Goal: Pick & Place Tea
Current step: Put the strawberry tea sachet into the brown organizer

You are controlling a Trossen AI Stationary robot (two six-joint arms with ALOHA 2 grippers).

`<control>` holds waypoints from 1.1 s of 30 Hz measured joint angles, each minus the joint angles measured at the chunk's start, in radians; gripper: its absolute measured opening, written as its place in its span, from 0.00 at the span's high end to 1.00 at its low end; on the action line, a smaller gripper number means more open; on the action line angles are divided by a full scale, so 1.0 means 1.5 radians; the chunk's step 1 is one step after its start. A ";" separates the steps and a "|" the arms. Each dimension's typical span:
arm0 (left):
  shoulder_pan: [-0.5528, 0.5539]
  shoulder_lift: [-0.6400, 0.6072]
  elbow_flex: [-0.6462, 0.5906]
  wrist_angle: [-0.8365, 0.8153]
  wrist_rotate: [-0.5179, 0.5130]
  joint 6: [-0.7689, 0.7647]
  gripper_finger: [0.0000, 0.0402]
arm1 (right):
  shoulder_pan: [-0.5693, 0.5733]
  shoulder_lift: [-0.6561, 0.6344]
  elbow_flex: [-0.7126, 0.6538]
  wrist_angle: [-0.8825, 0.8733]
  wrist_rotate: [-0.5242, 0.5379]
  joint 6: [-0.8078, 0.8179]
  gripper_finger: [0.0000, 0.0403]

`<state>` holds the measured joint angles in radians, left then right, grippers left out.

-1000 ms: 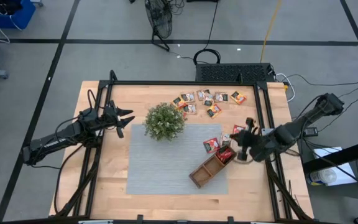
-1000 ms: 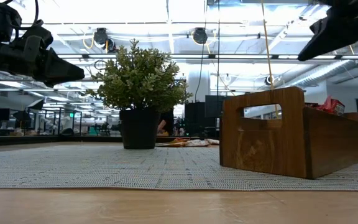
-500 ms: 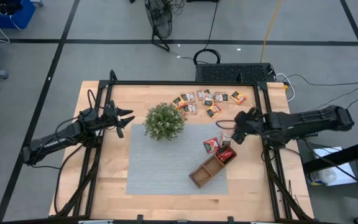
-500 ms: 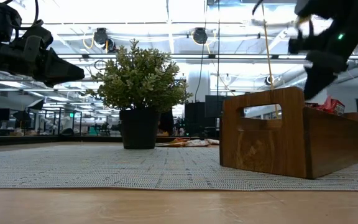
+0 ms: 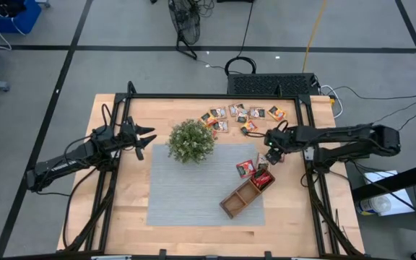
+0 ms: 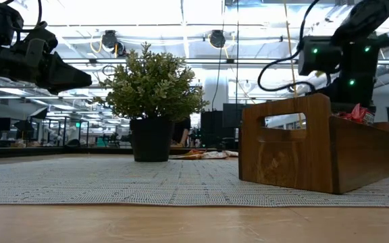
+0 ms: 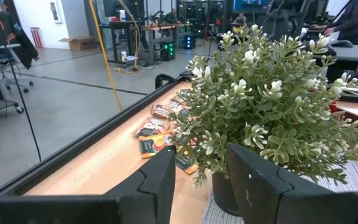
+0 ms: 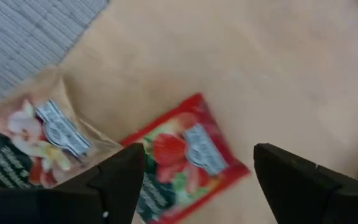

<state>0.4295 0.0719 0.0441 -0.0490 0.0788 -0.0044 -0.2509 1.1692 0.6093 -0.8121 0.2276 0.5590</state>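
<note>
A few tea sachets [image 5: 263,178] are already lodged in the wooden tray [image 5: 238,198], most are left scattered on the table [image 5: 121,202] beyond the plant [image 5: 191,140], and the right gripper [image 5: 271,154] is held open above a red sachet [image 8: 182,155], while the left gripper [image 5: 147,139], fingers parted and empty, is kept beside the plant.

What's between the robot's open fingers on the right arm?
In the right wrist view, a red tea sachet lies on the bare wood between the right end effector's open fingers, not yet gripped.

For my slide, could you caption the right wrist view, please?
Open right gripper above a red tea sachet on bare wood.
</note>
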 joint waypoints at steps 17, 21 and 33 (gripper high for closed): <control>0.000 0.000 0.000 0.000 0.000 0.000 0.63 | -0.029 0.083 -0.023 -0.001 -0.047 0.035 0.34; 0.000 0.000 0.000 0.000 0.000 0.000 0.63 | -0.029 0.084 -0.024 -0.016 -0.049 0.038 0.39; 0.000 0.000 0.000 0.000 0.000 0.000 0.63 | -0.028 0.084 -0.024 -0.018 -0.069 0.036 0.72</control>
<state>0.4296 0.0716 0.0441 -0.0490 0.0784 -0.0044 -0.2935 1.2957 0.5728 -0.8386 0.1246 0.6130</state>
